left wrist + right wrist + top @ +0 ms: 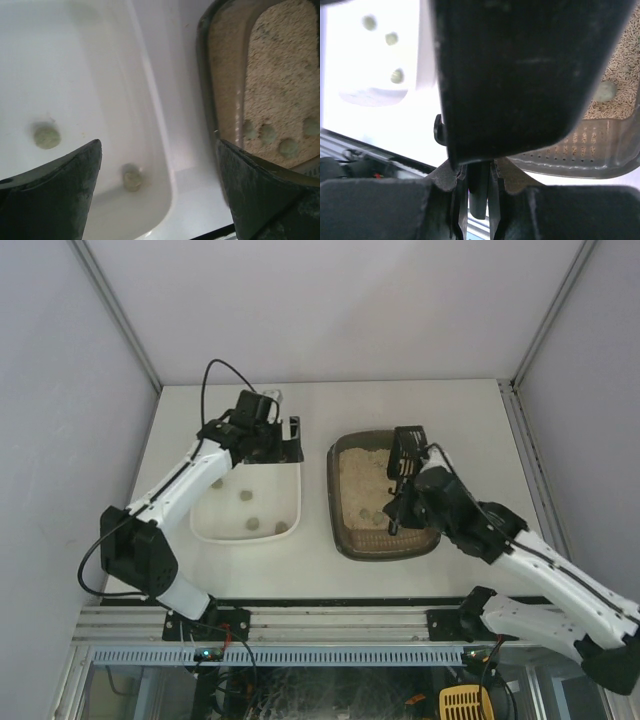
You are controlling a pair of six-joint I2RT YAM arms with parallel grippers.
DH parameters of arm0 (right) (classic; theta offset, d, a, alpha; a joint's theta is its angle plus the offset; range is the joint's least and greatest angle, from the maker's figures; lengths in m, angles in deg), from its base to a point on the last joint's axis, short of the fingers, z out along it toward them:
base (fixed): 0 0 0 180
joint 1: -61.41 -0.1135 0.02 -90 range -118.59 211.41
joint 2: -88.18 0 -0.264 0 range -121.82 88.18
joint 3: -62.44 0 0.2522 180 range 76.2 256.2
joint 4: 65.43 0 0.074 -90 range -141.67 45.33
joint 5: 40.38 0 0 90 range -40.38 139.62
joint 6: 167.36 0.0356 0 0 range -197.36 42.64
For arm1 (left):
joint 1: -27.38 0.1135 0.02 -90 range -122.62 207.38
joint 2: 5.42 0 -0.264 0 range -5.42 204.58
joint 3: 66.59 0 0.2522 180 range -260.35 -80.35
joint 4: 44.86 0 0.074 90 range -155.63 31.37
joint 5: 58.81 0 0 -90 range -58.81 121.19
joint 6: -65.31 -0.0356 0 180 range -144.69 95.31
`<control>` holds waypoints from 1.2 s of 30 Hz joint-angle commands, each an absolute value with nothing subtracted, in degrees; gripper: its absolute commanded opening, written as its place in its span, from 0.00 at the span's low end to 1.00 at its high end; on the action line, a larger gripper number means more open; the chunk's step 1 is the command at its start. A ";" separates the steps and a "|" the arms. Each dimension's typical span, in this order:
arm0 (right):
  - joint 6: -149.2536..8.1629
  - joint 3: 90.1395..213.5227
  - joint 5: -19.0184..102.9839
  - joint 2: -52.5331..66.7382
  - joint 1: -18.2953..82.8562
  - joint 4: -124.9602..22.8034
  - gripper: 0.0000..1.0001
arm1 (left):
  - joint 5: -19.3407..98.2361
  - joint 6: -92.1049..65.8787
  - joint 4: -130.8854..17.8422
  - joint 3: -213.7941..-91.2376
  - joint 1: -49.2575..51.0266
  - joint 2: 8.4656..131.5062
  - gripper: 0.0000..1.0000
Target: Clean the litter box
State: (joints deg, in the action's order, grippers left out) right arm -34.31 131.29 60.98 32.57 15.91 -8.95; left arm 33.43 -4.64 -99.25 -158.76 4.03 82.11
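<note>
Litter box (342, 502), top view: set on the table (470, 410) right of centre, at 3 o'clock of the white tray (296, 502), just beside it with a strip of table between. Beige litter is spread over the far and middle part, and a clump (367, 512) is seen near the 6 o'clock end. Left gripper (272, 445) is hung over the white tray's 12 o'clock edge. Right gripper (405, 495) is placed over the box with a black scoop (407, 452) pointing to 12 o'clock.

Left wrist view: left gripper (157, 150) is spread wide, with nothing between the fingers. The white tray's rim (160, 120) is seen below and the box rim (204, 90) at 2 o'clock.

Right wrist view: right gripper (479, 190) is clamped tight on the scoop's handle, and the scoop blade (520, 65) blocks most of the frame. The box corner (620, 150) is visible at 4 o'clock.

Handling, judged: the shell is expected to be stiff plastic, made weighty by the litter. The fill is loose, so shifting and spilling are likely if the box is tilted. The smooth wall is probably slippery. The wide rim on a long side is taken as the best hold, pinched across the lip and kept level.
</note>
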 commanded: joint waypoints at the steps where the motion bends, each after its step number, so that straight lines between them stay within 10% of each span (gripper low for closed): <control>1: -26.55 127.39 63.81 43.81 16.75 -13.44 0.00 | 26.22 8.28 -93.87 -164.93 -1.87 85.37 1.00; 23: -24.12 120.15 64.72 63.53 21.14 -4.92 0.00 | 10.76 3.14 -94.40 -183.94 -13.62 112.90 0.95; 36: -26.12 120.19 64.73 67.91 24.59 -0.70 0.00 | 13.29 -15.21 -96.51 -200.57 -13.76 125.01 0.31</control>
